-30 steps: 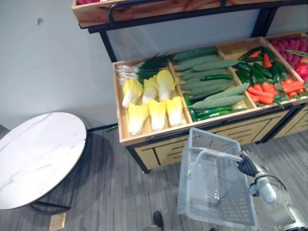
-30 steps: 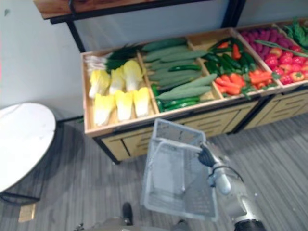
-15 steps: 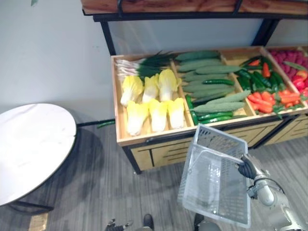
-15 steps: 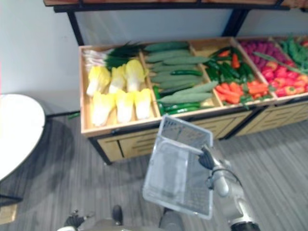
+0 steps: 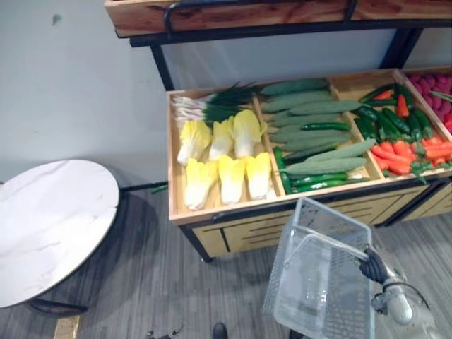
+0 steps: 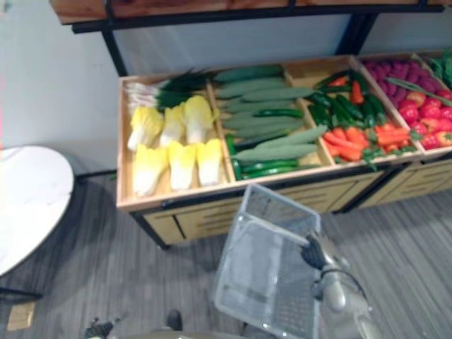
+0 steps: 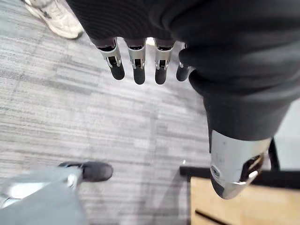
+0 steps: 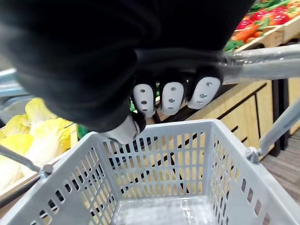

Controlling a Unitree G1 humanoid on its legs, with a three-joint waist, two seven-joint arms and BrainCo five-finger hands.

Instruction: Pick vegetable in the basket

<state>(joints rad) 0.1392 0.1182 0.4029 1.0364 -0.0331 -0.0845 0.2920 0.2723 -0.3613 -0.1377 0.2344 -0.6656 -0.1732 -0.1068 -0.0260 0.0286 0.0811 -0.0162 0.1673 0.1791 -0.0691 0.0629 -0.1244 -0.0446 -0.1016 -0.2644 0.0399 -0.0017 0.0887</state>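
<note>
Right wrist view: the right hand (image 8: 171, 96) has its fingers wrapped round the handle (image 8: 262, 56) of the grey basket (image 8: 154, 159), which hangs under it with nothing inside.
Basket position: in front of the wooden stand (image 5: 247, 229), lower than its front edge, roughly before the cucumber compartment.
Left hand: the left hand (image 7: 137, 65) hangs low over the floor (image 7: 70, 108), fingers straight and slack, holding nothing.
Vegetables: all lie on the stand, none in the basket.
Deciding relation: the produce lies ahead of and above the free left hand and well apart from it. The cabbages (image 5: 231, 176) fill the compartment on the robot's left, so they look the nearest pick for that arm.
Long axes: cabbages lie front to back in two rows. The cucumbers (image 5: 311, 107) lie crosswise along the stand, stacked on one another.
Look: cabbages are pale yellow with white bases, plump and leafy. Cucumbers are long and dull green, with some slimmer, darker and glossy. Spring onions (image 5: 205, 107) lie behind the cabbages. Carrots (image 5: 395, 150) and green peppers (image 5: 381, 121) are further to the right.
Judgement: the left arm must rise and reach forward before any grasp.
</note>
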